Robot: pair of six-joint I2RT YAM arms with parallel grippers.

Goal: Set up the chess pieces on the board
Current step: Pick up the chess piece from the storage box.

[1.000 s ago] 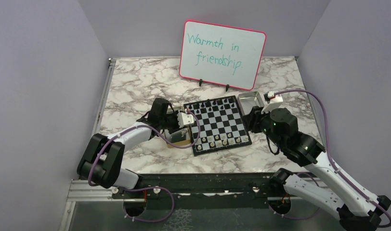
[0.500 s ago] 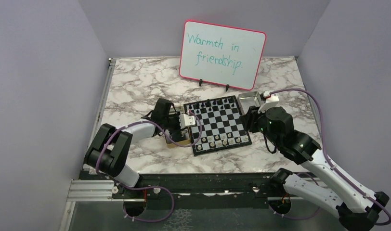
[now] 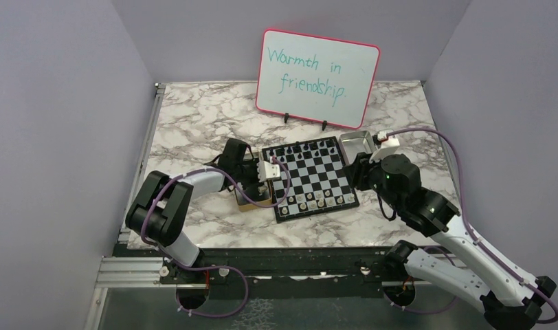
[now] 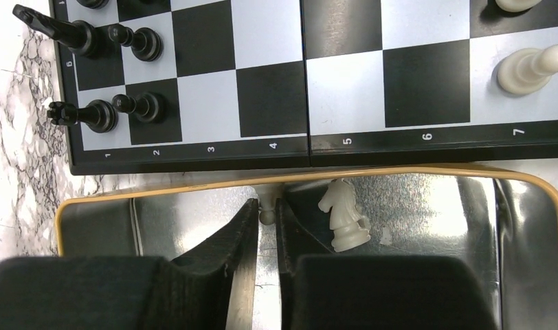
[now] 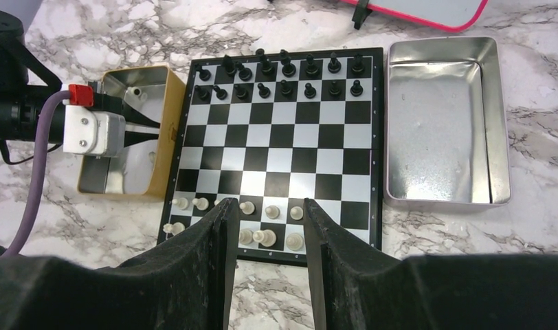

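The left gripper (image 4: 266, 205), inside the tan box (image 5: 165, 137) left of the board (image 5: 276, 148), is clenched on a cream pawn (image 4: 267, 217). The right gripper (image 5: 267, 204) hovers released by the board's right edge.

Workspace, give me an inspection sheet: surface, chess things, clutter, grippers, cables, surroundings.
Surface: marble table, no spills seen.
Job's things: board at centre; black pieces in its two far rows; cream pieces partly fill the near rows; cream knight in the tan box left of the board.
Clutter: tray right of the board, no pieces seen inside; whiteboard behind.
Grippers: left gripper inside the box, shut on a small cream piece; right gripper open by the board's right edge, holding nothing.
Cables: purple cable on each arm, no snag seen.
Surroundings: lilac walls; nothing else seen.
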